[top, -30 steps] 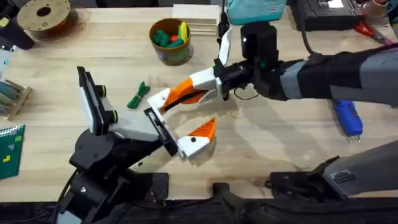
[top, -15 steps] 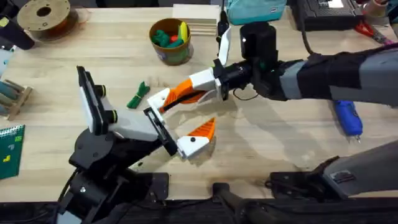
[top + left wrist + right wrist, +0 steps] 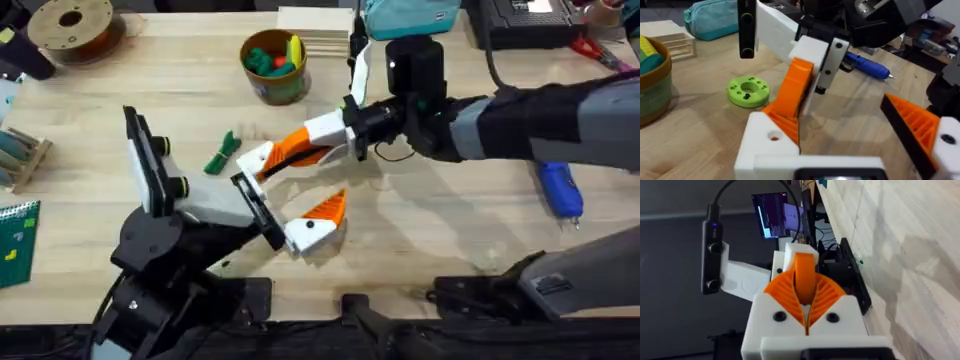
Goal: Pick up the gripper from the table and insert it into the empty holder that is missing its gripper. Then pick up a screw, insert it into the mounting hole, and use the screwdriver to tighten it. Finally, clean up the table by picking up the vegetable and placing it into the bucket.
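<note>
My right gripper point(image 3: 322, 138) is shut on the orange gripper point(image 3: 298, 149), which shows between its ribbed pads point(image 3: 826, 294) in the right wrist view. The gripper's point(image 3: 792, 92) lower end sits against the white holder point(image 3: 771, 141), the far finger of my open left gripper point(image 3: 298, 182). The left gripper's other finger carries an orange tip point(image 3: 330, 208). The dark-green vegetable point(image 3: 222, 152) lies left of the holder point(image 3: 257, 157). The bucket point(image 3: 273, 65) stands at the back. The blue screwdriver point(image 3: 560, 188) lies at the right. The screw stands in the lime-green ring.
A lime-green ring point(image 3: 748, 91) lies on the table just beyond the holder. A brown filament spool point(image 3: 70, 25) sits at the back left, a teal pouch point(image 3: 410, 17) and wooden blocks point(image 3: 315, 22) at the back middle. A small wooden rack point(image 3: 22, 155) stands at the left edge.
</note>
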Available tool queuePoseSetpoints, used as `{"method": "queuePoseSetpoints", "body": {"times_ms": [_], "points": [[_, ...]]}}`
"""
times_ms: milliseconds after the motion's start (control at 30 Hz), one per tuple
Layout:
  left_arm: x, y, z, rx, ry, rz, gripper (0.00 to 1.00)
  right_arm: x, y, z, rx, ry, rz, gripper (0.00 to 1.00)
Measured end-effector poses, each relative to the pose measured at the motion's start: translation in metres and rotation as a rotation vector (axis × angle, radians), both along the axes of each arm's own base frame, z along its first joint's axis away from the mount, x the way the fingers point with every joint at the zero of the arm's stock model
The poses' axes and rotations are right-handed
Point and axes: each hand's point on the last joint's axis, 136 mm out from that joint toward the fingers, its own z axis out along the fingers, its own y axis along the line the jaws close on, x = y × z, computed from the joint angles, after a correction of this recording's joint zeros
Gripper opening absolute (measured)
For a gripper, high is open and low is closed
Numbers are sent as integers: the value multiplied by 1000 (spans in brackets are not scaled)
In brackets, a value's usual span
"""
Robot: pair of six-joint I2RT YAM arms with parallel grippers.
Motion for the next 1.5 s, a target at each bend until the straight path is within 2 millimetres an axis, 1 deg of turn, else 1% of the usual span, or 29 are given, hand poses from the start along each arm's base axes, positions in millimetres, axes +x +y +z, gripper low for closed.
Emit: {"method": "queuePoseSetpoints", "body": {"times_ms": [267,500,567,667,700,733,767,1000,1100,1300,1367,1400,1433,1467,1500], "points": [[0,0,0,0,-1,-1,987,0,0,0,2,-1,2,19],[-1,-1,0,3,-6,-8,987,-1,-2,1,5,6,11,74],[-2,-1,0,5,-10,-13,987,-2,-3,1,8,6,17,136],[-9,-6,1,7,-18,-62,987,-5,-1,-1,8,5,28,302],[-11,-7,1,9,-21,-70,987,-8,0,-5,5,16,44,410],[-11,-7,1,10,-23,-71,987,-8,0,-6,4,19,45,441],[-11,-7,1,13,-29,-73,987,-9,-1,-6,4,18,46,497],[-11,-7,1,16,-34,-77,987,-9,-1,-6,6,20,50,531],[-18,-11,1,13,-33,-116,987,-10,-2,-4,12,18,55,572],[-24,-14,1,11,-32,-156,987,-7,-5,-3,17,21,53,593],[-25,-14,1,11,-31,-160,987,-7,-5,-3,17,21,52,644],[-25,-14,1,11,-31,-160,987,-7,-5,-3,16,22,52,706],[-25,-14,1,11,-31,-160,987,-6,-5,-3,17,19,50,828],[-25,-14,1,11,-31,-161,987,-5,-6,-3,18,17,47,876],[-25,-14,1,11,-31,-161,987,-4,-7,-4,16,16,40,889]]}}
